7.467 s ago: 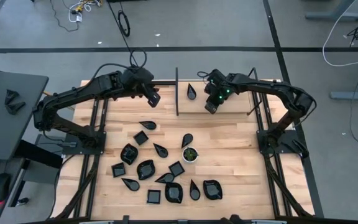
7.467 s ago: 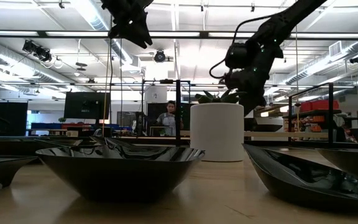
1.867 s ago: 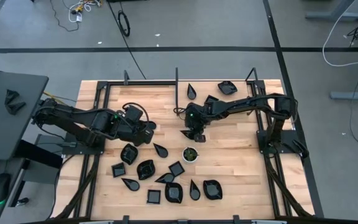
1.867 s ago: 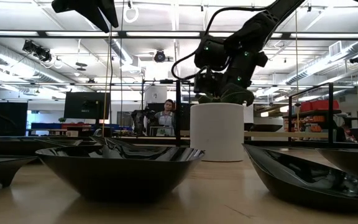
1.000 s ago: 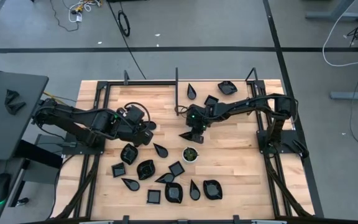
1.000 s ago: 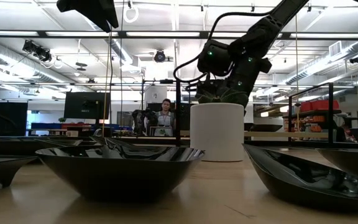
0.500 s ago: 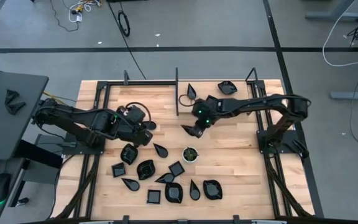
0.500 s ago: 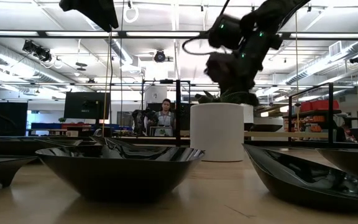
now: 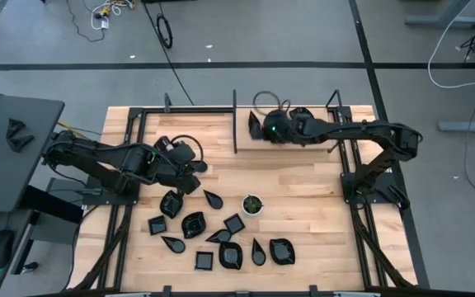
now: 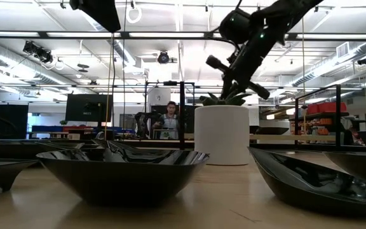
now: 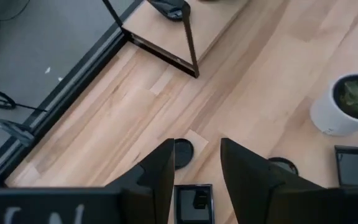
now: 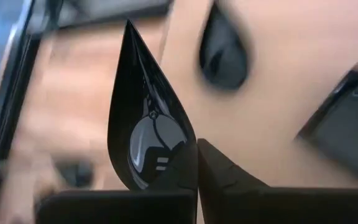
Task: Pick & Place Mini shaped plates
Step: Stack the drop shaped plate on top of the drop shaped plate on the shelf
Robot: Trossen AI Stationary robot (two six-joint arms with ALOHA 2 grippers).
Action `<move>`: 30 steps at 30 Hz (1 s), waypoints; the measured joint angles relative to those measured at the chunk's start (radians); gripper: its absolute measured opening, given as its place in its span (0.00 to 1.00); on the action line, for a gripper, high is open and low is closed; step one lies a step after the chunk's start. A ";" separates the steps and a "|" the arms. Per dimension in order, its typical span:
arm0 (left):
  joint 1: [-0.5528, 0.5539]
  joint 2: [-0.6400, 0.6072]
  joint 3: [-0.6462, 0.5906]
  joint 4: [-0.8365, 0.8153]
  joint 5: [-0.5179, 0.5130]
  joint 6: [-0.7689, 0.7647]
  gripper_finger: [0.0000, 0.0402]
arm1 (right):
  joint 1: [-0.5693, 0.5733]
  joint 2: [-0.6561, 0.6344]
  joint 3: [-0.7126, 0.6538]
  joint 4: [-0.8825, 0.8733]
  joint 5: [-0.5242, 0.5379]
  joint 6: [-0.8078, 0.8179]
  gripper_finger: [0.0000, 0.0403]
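In the right wrist view the table (image 12: 272, 118) and two plates lying on it, a teardrop plate (image 12: 224, 55) and a square plate (image 12: 347, 121), are smeared; the square one is cut by the edge. In the low view some of the nearest plates (image 10: 310, 181) run past the edges.

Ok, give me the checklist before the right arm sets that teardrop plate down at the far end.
1. Grip: right gripper shut on the teardrop plate: ok.
2. Position: it hangs over the table's far end, by the divider post: ok.
3. Drop spot: another teardrop plate lies below; bare wood beside it: ok.
4. Height above the table: still well above it.
5. Left gripper far off, over the pile, open: ok.
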 joint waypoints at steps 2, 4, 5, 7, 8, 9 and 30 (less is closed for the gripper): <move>0.019 0.000 0.000 0.000 -0.006 0.011 0.34 | -0.040 0.017 0.000 0.065 0.030 0.006 0.00; 0.043 0.000 0.000 0.001 -0.014 0.033 0.34 | -0.078 0.044 0.000 0.111 0.030 -0.013 0.00; 0.060 0.000 0.000 0.002 -0.016 0.048 0.34 | -0.094 0.062 0.000 0.148 0.019 -0.026 0.00; 0.098 0.000 0.000 0.004 -0.009 0.085 0.34 | -0.121 0.100 0.000 0.181 -0.005 -0.044 0.00; 0.119 0.000 0.000 0.004 -0.004 0.102 0.34 | -0.134 0.117 0.000 0.197 -0.015 -0.049 0.00; 0.141 0.000 0.000 0.006 0.002 0.125 0.34 | -0.145 0.134 0.000 0.203 -0.029 -0.051 0.00; 0.506 0.000 -0.001 0.400 0.199 0.344 0.34 | -0.160 0.216 0.000 0.217 -0.012 -0.130 0.09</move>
